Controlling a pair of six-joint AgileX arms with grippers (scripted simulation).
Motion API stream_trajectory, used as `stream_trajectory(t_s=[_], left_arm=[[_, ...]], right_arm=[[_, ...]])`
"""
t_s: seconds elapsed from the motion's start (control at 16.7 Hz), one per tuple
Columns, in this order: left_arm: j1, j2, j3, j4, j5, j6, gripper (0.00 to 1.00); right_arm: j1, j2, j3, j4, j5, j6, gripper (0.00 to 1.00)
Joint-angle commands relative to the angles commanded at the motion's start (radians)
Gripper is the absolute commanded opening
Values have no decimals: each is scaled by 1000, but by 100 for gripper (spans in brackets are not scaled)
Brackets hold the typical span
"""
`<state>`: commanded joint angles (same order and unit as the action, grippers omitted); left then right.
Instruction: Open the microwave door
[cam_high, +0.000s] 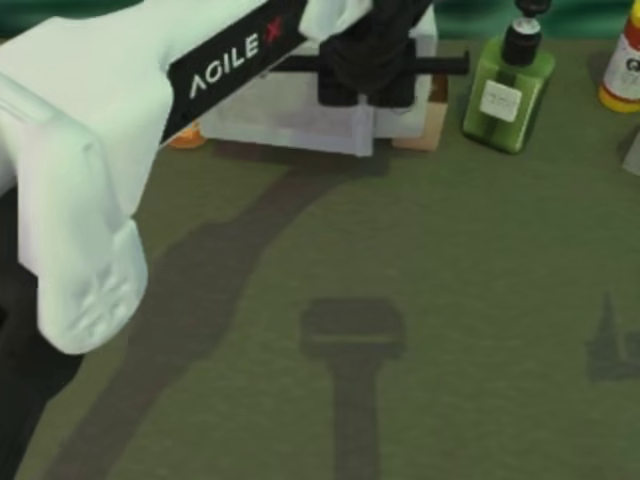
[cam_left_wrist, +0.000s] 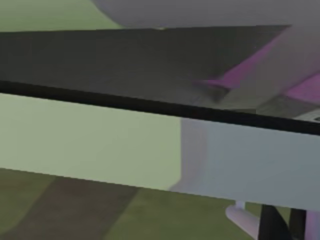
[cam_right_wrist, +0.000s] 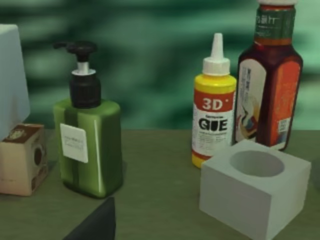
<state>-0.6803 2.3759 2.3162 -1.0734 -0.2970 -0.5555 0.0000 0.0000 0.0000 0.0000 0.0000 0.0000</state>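
left tool (cam_high: 365, 85) at the microwave door (cam_high: 300, 125) | grip: cannot tell | tip: pull door slowly in a curve | right arm parked, only a fingertip seen

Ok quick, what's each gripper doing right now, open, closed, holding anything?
Left gripper: at the microwave front, far side of table; fingers cannot be told.
Right gripper: only a fingertip in view.

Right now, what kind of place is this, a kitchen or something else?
Probably a simulated test tabletop, not a real kitchen: a green table holds a microwave, a green pump bottle, a yellow glue bottle, with my left arm reaching in.
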Motion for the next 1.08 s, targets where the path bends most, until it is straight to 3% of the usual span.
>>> stream_trajectory(t_s=[0.24,1.08], left_arm=[[2,-53,-88,52,14,31,0],[2,-53,-88,52,14,31,0]], right_arm=[[0,0,0,0,0,0,100],[0,0,0,0,0,0,100]])
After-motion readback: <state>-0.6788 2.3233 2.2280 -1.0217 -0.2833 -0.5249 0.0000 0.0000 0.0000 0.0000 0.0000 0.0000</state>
